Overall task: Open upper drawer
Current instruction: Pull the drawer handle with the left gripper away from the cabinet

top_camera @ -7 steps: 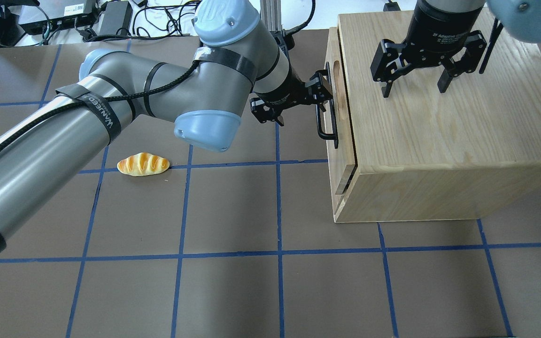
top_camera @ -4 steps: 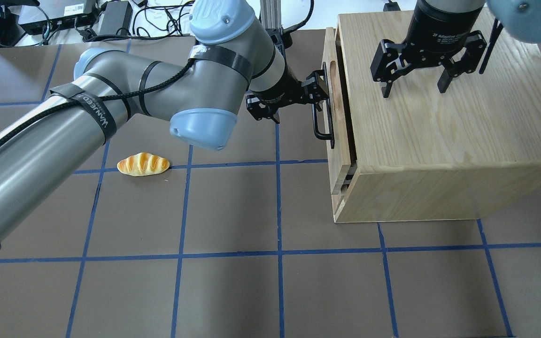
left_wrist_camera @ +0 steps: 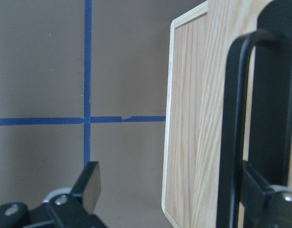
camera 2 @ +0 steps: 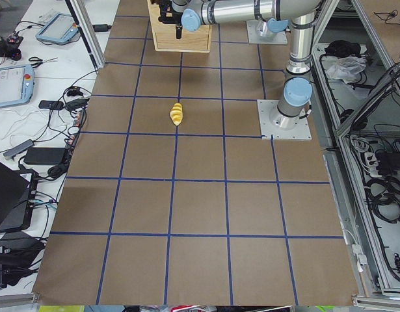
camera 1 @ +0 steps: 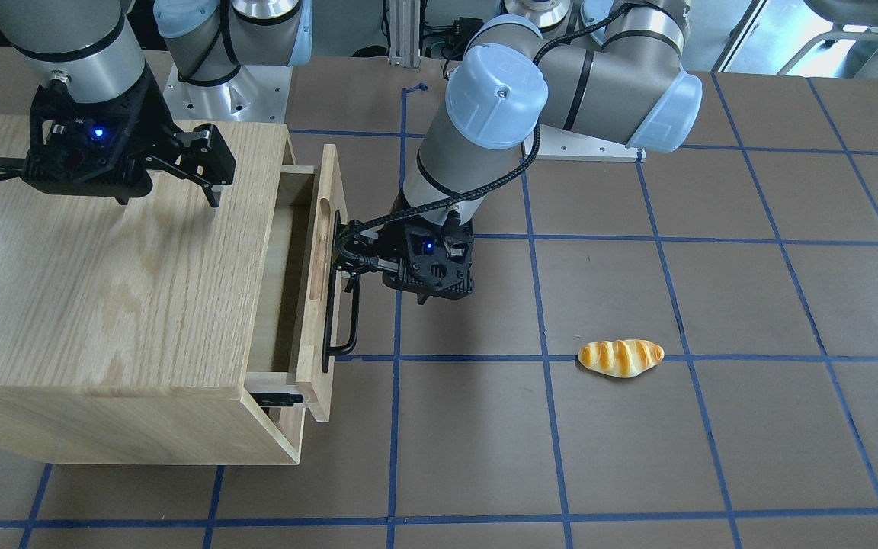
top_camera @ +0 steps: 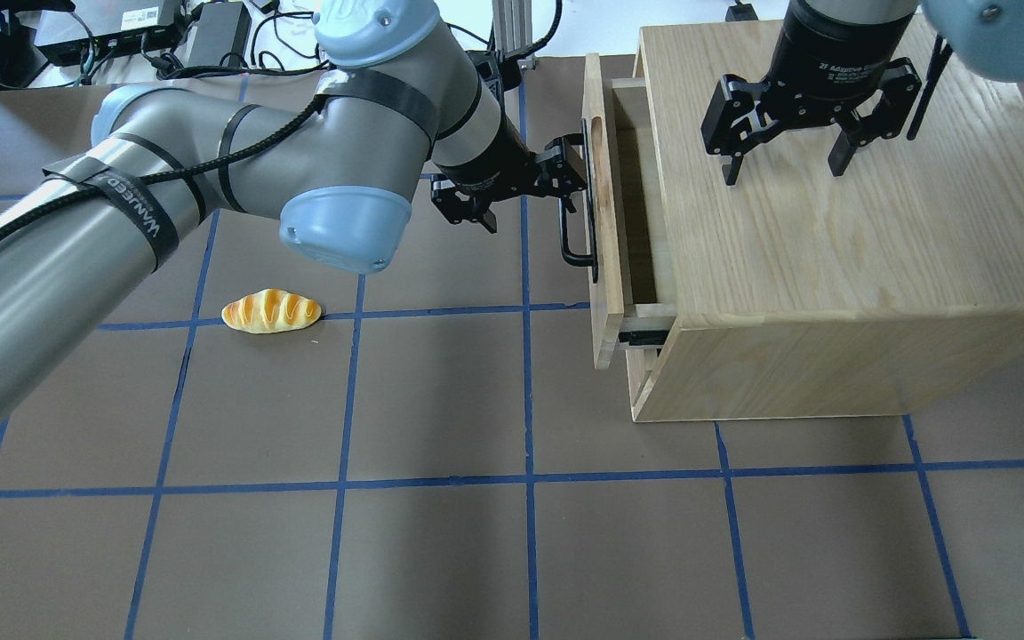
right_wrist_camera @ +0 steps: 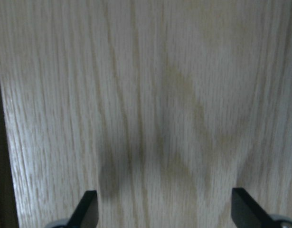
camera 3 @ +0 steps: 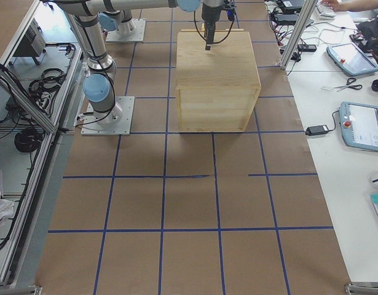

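The upper drawer [top_camera: 603, 222] is light oak and stands partly pulled out of the cabinet [top_camera: 832, 267], so its pale interior shows. It also shows in the front view [camera 1: 325, 290]. Its long black bar handle [top_camera: 576, 213] runs along the front panel. My left gripper [top_camera: 525, 188] is open, with one finger hooked between the handle [left_wrist_camera: 233, 118] and the drawer front [left_wrist_camera: 193, 118] and the other finger [left_wrist_camera: 89, 183] out over the table. My right gripper [top_camera: 784, 169] is open and empty, pointing down at the cabinet top [right_wrist_camera: 164, 118].
A toy bread roll [top_camera: 271, 311] lies on the brown gridded table, left of the drawer in the overhead view. A black slide rail [camera 1: 279, 398] shows at the drawer's side. Cables and electronics [top_camera: 121, 36] lie beyond the table's far edge.
The drawer has slid out of the cabinet, leftward in the overhead view. My left gripper moved the same way with its finger behind the handle. The right gripper has not moved.
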Controlling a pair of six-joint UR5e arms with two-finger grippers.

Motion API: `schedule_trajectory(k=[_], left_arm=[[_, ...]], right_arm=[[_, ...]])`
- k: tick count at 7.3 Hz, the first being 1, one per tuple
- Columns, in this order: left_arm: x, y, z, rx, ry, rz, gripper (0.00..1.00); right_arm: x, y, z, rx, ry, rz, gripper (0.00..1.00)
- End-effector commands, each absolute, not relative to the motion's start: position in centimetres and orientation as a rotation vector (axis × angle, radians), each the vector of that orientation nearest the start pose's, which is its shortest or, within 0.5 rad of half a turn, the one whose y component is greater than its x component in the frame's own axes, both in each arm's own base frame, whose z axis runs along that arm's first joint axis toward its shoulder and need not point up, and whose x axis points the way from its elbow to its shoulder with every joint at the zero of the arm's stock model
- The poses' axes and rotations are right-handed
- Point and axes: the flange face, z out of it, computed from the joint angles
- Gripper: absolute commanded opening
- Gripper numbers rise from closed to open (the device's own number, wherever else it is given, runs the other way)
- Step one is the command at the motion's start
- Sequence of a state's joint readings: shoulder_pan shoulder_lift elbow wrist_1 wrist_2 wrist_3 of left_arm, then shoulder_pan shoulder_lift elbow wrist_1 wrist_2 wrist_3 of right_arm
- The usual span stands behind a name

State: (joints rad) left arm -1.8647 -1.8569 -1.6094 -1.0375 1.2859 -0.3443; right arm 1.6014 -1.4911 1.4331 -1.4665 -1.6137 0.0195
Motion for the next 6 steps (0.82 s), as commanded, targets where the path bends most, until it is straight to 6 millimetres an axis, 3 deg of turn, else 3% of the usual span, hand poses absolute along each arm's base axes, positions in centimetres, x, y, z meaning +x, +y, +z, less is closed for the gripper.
schedule_trajectory(k=[1, 2, 6], left_arm=[[-31.9, -53.1, 37.2, 0.000, 3.465, -0.194, 1.00], [-30.5, -53.6, 37.8, -0.020, 3.471, -0.217, 1.00], [-25.6, -52.7, 38.4, 0.057, 3.451, -0.232, 1.00]], right_arm=[[14.5, -51.6, 50.5, -0.019, 3.185, 0.072, 1.00], [14.5, -51.6, 50.5, -0.021, 3.185, 0.072, 1.00], [14.5, -51.6, 50.5, -0.019, 3.185, 0.072, 1.00]])
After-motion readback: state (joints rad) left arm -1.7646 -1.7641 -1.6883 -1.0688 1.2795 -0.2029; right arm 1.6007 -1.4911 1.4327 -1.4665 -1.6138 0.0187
